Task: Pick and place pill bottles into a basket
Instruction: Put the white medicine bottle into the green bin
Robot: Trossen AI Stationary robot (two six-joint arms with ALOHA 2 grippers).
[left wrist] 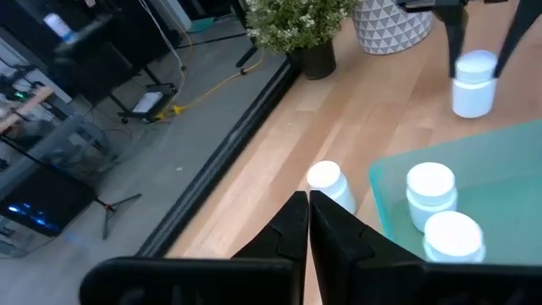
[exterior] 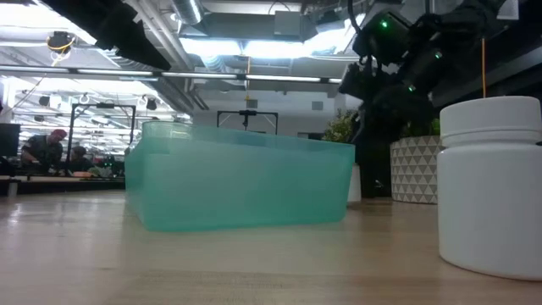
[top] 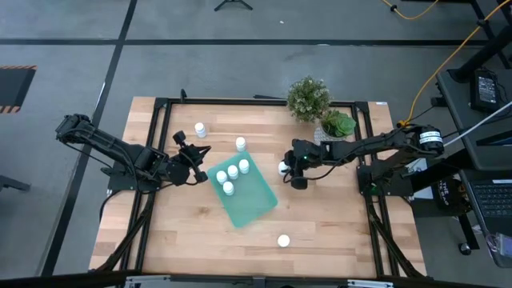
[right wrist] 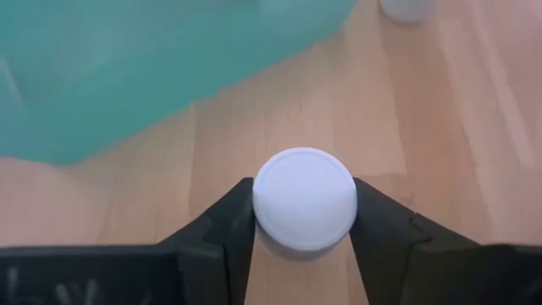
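The teal basket (top: 250, 200) lies mid-table with several white pill bottles (top: 233, 171) standing in it. My right gripper (top: 285, 170) is at the basket's right, shut on one pill bottle (right wrist: 305, 199). Loose bottles stand beyond the basket (top: 240, 143), at the far left (top: 200, 129) and near the front edge (top: 283, 240). My left gripper (top: 202, 173) hovers shut and empty at the basket's left corner, also seen in its wrist view (left wrist: 309, 222). My right gripper pinches the bottle's round cap (right wrist: 264, 222) between its two fingers, one on each side. The fingers (right wrist: 230, 229) slant down from the table's right. The bottle stays upright; I cannot tell whether its base is off the table.
Two potted plants stand at the far right, one leafy (top: 308, 98) and one in a white patterned pot (top: 336, 126). The black frame rail (top: 240, 102) runs along the far edge. Bare wood lies in front of the basket, around the front bottle (exterior: 491, 186).
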